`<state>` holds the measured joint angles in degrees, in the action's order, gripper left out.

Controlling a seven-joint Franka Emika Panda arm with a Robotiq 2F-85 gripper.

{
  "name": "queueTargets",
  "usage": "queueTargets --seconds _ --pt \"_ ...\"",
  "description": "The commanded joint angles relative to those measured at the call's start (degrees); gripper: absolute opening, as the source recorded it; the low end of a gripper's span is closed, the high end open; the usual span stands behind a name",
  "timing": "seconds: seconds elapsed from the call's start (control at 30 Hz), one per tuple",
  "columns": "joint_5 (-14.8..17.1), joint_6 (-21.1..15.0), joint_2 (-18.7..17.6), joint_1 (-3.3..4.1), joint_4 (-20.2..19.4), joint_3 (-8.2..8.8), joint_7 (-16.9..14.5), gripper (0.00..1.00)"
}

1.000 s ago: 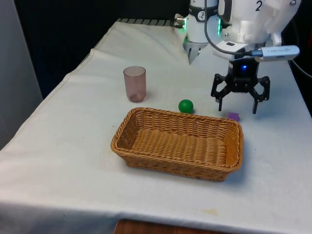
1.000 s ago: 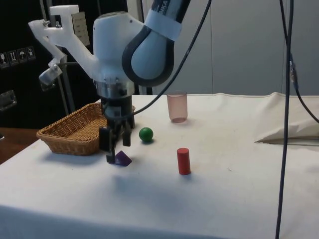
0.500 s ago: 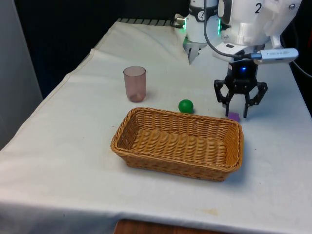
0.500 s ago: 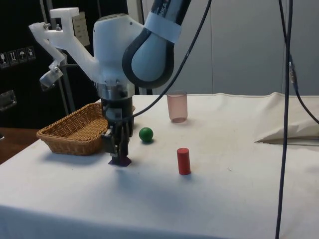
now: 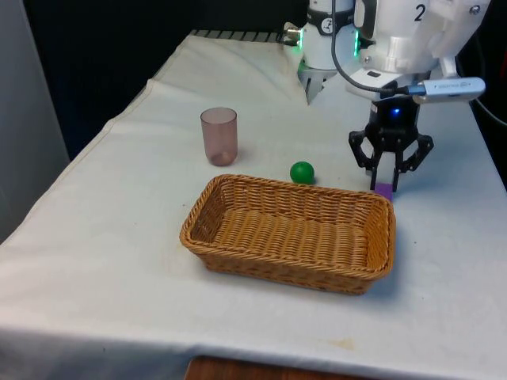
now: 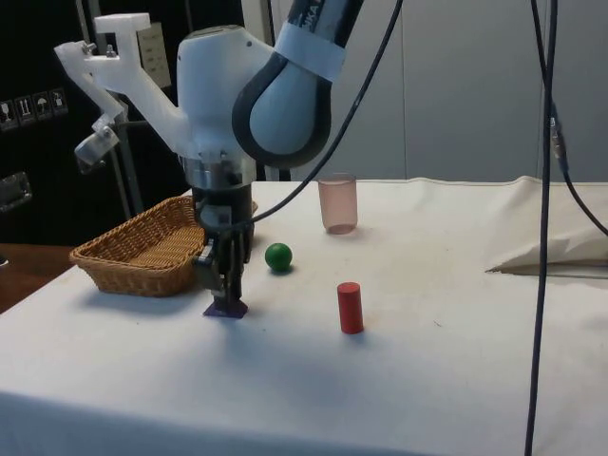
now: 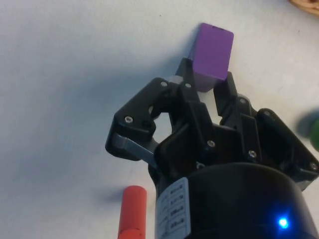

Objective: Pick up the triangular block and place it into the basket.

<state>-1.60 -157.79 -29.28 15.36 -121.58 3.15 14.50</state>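
The triangular block is purple and sits on the white cloth just behind the far right corner of the wicker basket. My gripper points straight down over it. In the wrist view the two fingers press against opposite sides of the block, so the gripper is shut on it. From the side, the block still rests on the cloth under the gripper, a short way from the basket.
A green ball lies behind the basket, to the left of the gripper in the front view. A red cylinder stands upright close by the block. A pink translucent cup stands farther to the front view's left.
The fingers stood wide apart a second ago and have come together onto the purple block. The gripper has also dropped lower onto it. The block has turned slightly on the cloth.
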Motion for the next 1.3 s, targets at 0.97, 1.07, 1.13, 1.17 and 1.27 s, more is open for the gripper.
queueTargets --seconds 0.97,1.07,1.13,1.17,1.27 --pt "-1.55 12.20 11.63 -0.06 0.63 0.86 -0.17 0.33" --pt "-1.55 12.83 12.15 -0.17 0.97 1.09 -0.52 0.33" --pt "-1.49 13.46 12.49 -0.23 1.43 1.32 -0.86 0.33" --pt "-1.38 14.04 12.66 -0.40 2.06 1.66 -1.38 0.33" --pt "-1.15 14.04 12.66 -0.29 2.58 2.06 -1.78 0.33"
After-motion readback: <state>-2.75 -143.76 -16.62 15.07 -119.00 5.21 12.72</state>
